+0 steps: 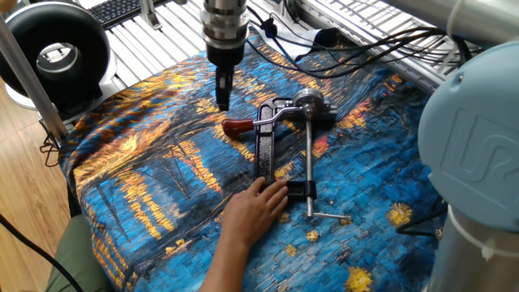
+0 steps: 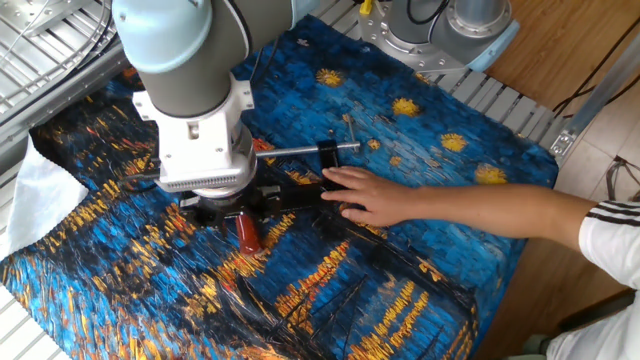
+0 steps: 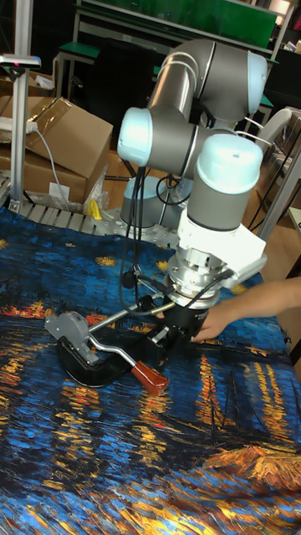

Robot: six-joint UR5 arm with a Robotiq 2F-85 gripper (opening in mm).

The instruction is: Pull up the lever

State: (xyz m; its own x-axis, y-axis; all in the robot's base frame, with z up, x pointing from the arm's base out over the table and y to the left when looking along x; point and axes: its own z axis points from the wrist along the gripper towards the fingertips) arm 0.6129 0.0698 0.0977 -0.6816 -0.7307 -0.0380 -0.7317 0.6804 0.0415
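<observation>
The lever (image 1: 258, 122) is a thin silver arm with a dark red sleeve (image 1: 238, 127), running to a round silver hub (image 1: 308, 103) on a black C-shaped clamp (image 1: 266, 154) that lies flat on the cloth. My gripper (image 1: 222, 96) hangs just above and behind the sleeve, fingers pointing down and slightly apart, holding nothing. In the other fixed view my wrist covers most of the lever and only the sleeve (image 2: 246, 232) shows. In the tall fixed view my gripper (image 3: 170, 336) sits right above the sleeve (image 3: 150, 378).
A person's hand (image 1: 258, 204) presses on the clamp's lower end beside the long screw rod (image 1: 310, 166), and the forearm (image 2: 480, 215) reaches across the blue and orange cloth (image 1: 146, 186). Cables (image 1: 349, 49) and a black ring light (image 1: 53, 53) lie at the back.
</observation>
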